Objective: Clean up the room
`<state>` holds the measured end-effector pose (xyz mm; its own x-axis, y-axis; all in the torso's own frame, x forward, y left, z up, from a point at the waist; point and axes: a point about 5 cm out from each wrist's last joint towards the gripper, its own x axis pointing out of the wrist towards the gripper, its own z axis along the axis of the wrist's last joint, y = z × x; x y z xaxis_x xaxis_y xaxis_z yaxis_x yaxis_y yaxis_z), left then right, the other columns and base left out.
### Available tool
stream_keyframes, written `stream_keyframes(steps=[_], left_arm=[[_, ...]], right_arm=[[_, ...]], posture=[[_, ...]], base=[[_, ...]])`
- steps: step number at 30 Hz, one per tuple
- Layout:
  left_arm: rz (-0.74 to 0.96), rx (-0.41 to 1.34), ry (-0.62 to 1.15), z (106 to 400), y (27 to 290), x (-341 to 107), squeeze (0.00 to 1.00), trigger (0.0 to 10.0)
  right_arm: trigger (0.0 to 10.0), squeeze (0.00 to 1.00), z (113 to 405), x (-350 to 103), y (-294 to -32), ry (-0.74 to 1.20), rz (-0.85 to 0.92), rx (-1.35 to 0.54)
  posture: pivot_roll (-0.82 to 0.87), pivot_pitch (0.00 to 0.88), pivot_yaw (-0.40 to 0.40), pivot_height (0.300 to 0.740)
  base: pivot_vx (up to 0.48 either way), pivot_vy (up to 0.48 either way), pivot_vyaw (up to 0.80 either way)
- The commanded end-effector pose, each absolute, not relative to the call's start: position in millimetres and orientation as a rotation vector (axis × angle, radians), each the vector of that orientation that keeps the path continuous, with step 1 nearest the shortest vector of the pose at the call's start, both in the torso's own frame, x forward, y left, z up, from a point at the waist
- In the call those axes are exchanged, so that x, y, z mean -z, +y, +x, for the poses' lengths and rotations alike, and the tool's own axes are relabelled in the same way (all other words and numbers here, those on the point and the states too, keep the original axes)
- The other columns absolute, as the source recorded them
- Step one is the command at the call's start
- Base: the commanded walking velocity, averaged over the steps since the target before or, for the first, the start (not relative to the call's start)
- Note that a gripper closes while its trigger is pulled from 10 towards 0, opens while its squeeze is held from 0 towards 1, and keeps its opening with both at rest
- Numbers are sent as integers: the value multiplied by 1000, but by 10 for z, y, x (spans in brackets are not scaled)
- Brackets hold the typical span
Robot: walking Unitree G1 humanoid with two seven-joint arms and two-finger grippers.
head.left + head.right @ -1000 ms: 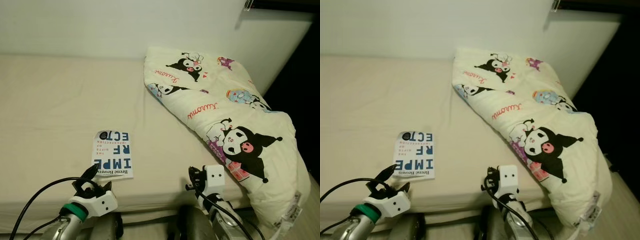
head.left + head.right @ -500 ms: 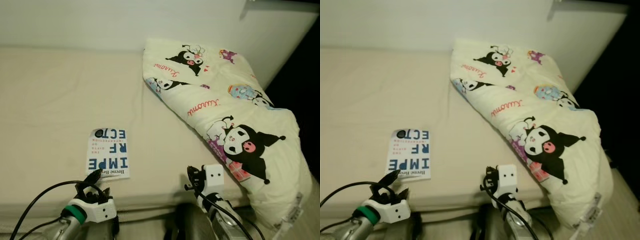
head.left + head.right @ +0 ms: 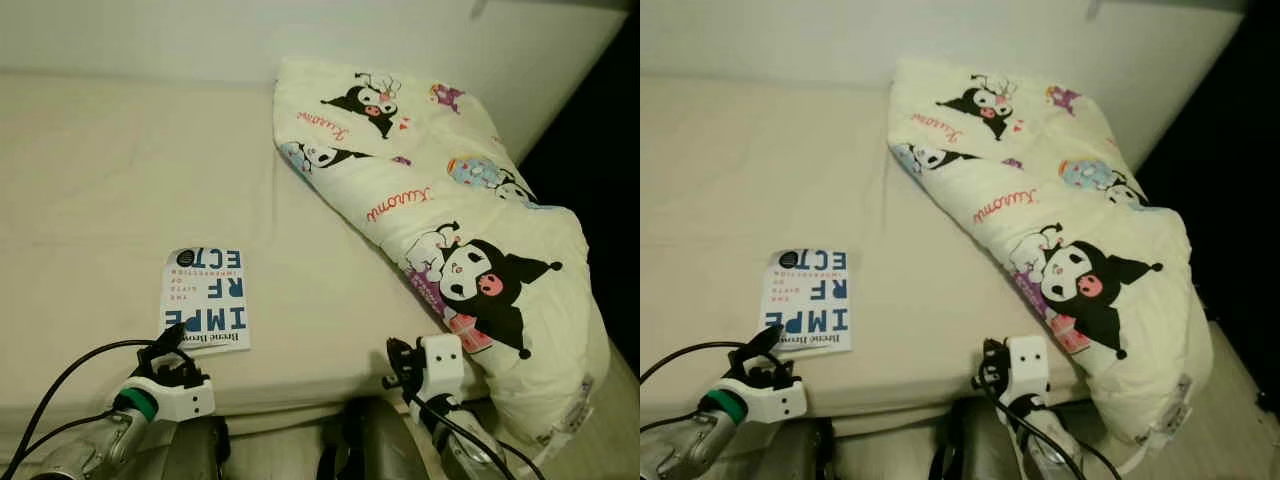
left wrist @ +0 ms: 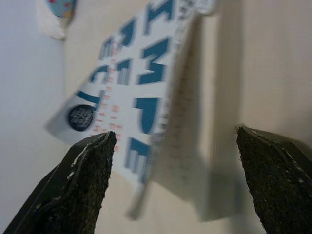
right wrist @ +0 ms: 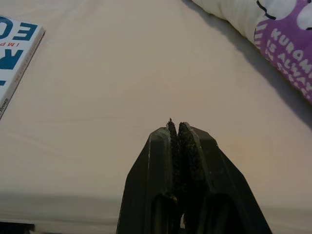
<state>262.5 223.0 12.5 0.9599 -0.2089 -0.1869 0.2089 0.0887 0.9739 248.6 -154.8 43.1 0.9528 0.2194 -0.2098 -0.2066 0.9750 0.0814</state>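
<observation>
A beige bed (image 3: 120, 160) spans the scene, backed by a white wall at the far side. A white paperback book (image 3: 206, 311) with large blue lettering lies flat on the bed, near the front edge and left of centre. Its cover faces up and its text reads upside down from the head camera.

The left pincer (image 3: 172, 352) sits at the near edge of the bed, just beside the near edge of the book. In the left wrist view its fingers (image 4: 80, 183) stand wide apart, with the book's corner between them. The book (image 4: 141, 97) shows its page edges there. The fingers hold nothing; contact with the book cannot be confirmed.

The right pincer (image 5: 178, 129) is low at the near edge of the bed, right of centre. Its fingers are pressed together and hold nothing, pointing over bare sheet.

A cream cartoon-print folded quilt lies diagonally on the right side of the bed, running from the far centre to the near right corner, well apart from the book.
</observation>
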Motion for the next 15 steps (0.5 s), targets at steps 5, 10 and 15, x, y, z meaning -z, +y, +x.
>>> stream_keyframes(steps=[5,10,15], left_arm=[[1432,332,50,2555,2202,7,0,10000],[1453,292,49,2570,2229,-2,0,10000],[1550,180,25,2611,2391,-68,0,5529]], right_arm=[[10000,0,2420,-431,-1588,248,49,-220],[10000,0,2388,-446,-1650,252,36,-215],[10000,0,2321,-472,-1699,263,22,-214]], posture=[[-17,164,-95,600],[-33,177,-104,600],[-51,191,-121,600]], base=[[0,0,0],[0,0,0],[0,0,0]])
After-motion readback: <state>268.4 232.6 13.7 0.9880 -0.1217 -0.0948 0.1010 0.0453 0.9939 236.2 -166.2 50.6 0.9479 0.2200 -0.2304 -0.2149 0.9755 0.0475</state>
